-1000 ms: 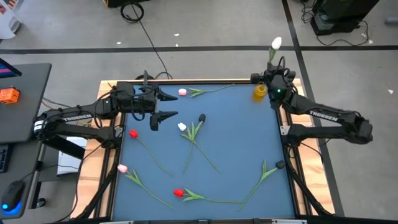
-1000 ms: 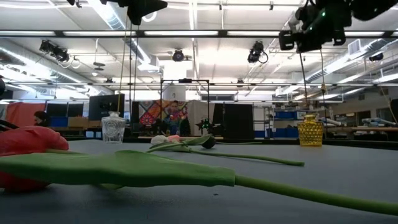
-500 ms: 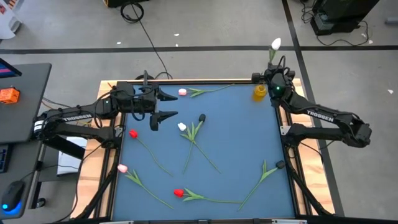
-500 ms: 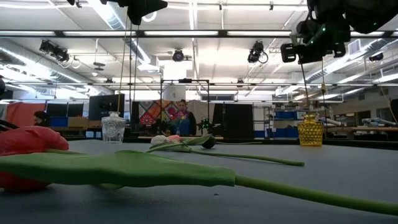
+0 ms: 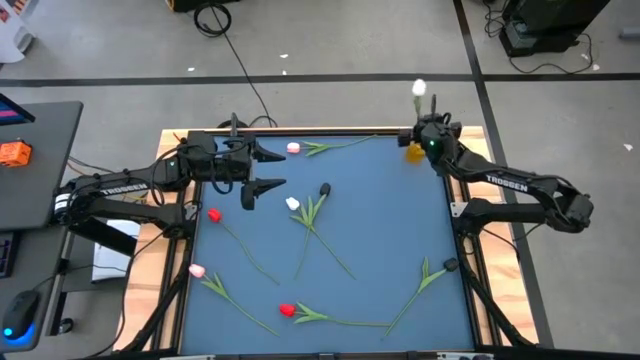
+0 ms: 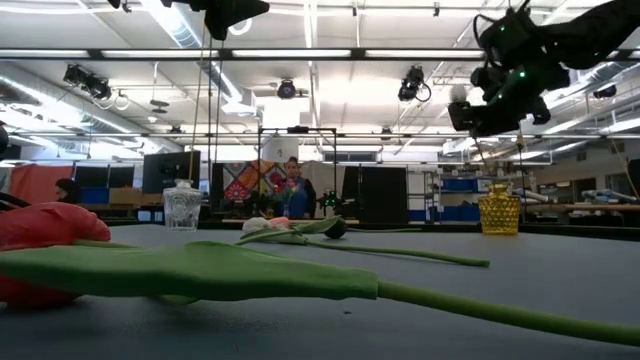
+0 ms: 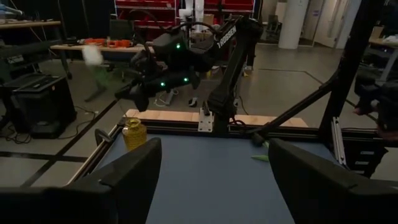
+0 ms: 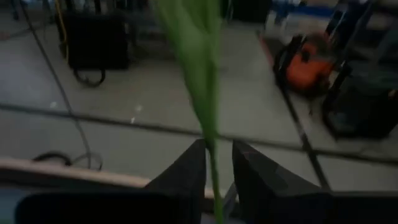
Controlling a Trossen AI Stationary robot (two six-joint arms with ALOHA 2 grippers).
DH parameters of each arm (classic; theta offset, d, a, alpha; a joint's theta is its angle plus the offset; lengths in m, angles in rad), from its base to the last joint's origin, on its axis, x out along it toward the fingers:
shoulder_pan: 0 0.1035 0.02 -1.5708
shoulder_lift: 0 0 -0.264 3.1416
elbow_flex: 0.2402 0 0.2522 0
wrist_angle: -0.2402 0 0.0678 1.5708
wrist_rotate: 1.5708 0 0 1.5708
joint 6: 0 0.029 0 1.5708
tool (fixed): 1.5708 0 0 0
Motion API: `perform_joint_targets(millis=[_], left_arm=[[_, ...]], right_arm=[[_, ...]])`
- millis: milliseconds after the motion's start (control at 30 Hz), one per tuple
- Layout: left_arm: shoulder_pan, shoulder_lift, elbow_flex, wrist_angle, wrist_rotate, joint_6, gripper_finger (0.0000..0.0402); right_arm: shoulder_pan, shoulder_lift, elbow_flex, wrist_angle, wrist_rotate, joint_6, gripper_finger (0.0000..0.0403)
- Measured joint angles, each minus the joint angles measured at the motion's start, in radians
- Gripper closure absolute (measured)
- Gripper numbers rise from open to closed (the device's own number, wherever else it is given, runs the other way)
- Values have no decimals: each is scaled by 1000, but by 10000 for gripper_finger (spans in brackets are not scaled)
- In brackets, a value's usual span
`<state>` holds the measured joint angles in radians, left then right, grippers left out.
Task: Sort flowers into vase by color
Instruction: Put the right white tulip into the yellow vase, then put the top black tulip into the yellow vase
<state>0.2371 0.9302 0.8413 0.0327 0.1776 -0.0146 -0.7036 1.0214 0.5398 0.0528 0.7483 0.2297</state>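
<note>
Right gripper (image 5: pixel 427 140) is positioned at the far right corner of the desk (image 5: pixel 380 215), directly above the yellow vase (image 5: pixel 413 152). A white tulip (image 5: pixel 419 89) is seen with its head out past the far desk edge and its stem running down to the gripper. In the right wrist view the green stem (image 8: pixel 208 106) sits in the narrow slot between the fingers (image 8: pixel 186 171); fingers are only slightly parted, and whether the stem is gripped or loose cannot be told.

Left gripper (image 5: pixel 262 168) is held above the far left part of the desk, jaws spread wide, nothing held or touched. A clear glass vase (image 6: pixel 182 206) is seen on that side in the low view.

Remaining flowers lie flat on the desk:
- pink tulip (image 5: pixel 294 148) near the far edge
- white tulip (image 5: pixel 292 203) and black tulip (image 5: pixel 325 188) crossed at centre
- red tulip (image 5: pixel 214 214) at left
- pink tulip (image 5: pixel 197 270) at near left
- red tulip (image 5: pixel 287 310) by the near edge
- black tulip (image 5: pixel 451 265) at near right
</note>
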Motion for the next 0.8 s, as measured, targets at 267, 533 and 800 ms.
perform_joint_targets(millis=[267,533,800], left_arm=[[0,0,0,1,0,0,99],[0,0,0,1,0,0,99],[0,0,0,1,0,0,99]], right_arm=[[0,0,133,-435,-152,304,289],[14,0,207,-593,-356,513,290],[159,0,208,-586,-428,700,290]])
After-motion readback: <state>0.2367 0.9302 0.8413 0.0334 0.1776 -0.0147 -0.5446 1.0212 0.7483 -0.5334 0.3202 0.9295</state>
